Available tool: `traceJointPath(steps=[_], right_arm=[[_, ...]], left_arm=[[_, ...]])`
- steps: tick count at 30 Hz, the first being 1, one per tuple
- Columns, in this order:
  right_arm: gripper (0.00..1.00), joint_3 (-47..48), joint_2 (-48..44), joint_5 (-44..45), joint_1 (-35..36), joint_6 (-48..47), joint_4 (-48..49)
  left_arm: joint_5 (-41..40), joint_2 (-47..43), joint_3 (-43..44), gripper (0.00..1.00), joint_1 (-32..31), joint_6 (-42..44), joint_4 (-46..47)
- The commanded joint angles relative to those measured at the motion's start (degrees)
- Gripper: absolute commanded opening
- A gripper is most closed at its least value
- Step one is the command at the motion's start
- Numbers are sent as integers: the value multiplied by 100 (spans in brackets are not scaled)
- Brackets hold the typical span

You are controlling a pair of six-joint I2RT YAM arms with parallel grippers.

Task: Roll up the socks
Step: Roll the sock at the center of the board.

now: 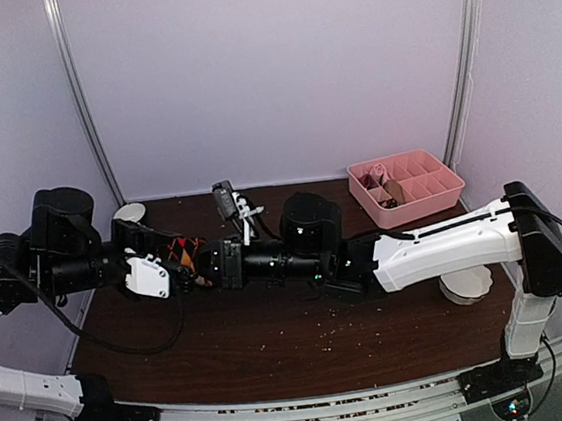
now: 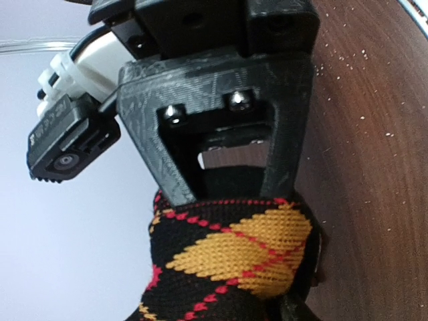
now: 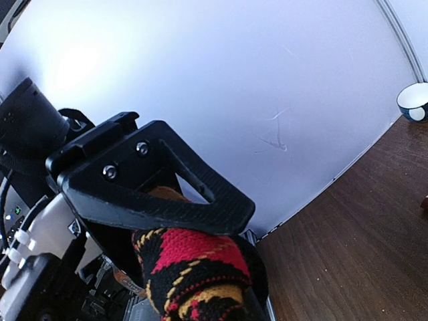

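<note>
My right claw (image 1: pixel 209 265) is pinched shut on the black argyle sock (image 2: pixel 234 254), which hangs between both arms over the table (image 1: pixel 275 342); I cannot tell if the left claw (image 1: pixel 179 269) grips it. If that one lets go, the half-made roll may unravel and drop

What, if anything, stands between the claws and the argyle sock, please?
Nothing visible does. The argyle sock sits right at the fingers of both the left claw and the right claw, which meet it from opposite sides with no other object between them.
</note>
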Motion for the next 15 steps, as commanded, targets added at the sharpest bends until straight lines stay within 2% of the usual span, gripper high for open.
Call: traceJointPath(steps=[1,5,6,8,9,12,15], right_arm=[[0,358,243,-476,-75,709,195],[0,607,341,-707,-96,880,5],[0,638,326,-740,-92,857,-28],[0,584,262,-715,-90,770,-17],[4,521,195,-682,-95,645,3],[18,89,-146,-473,-96,83,20],[39,-495,-603,-148,-105,-620,175]], left_arm=[[-657,-175,-365,44,-205,878,1449],[-681,-143,-406,43,-264,1004,1518],[-676,-123,-421,39,-269,1013,1501],[-593,-92,-334,14,-269,903,1308],[-551,-42,-243,0,-269,731,1105],[-180,136,198,0,-221,-105,378],[512,344,711,0,-62,-940,-345]])
